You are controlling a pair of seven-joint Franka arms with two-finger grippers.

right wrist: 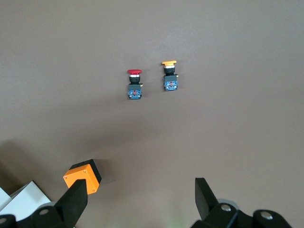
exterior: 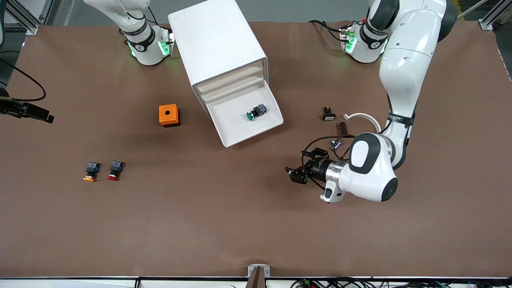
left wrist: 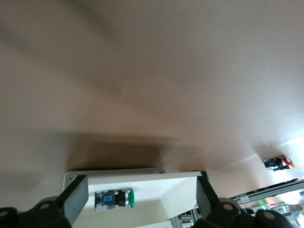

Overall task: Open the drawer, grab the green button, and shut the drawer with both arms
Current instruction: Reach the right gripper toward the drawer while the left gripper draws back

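In the pulled-out drawer (exterior: 244, 120): button (exterior: 256, 112) on its side, long axis slanting across the tray.
Left pincer (exterior: 301, 166): spread, empty, low over the surface, pointing toward the drawer; nearer arm.
Right pincer (right wrist: 137, 199): spread, empty, high over the surface; at the left edge of the front view.

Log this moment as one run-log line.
drawer: open | green button: lying in drawer | left hand: open, empty, above table | right hand: open, empty, high above table
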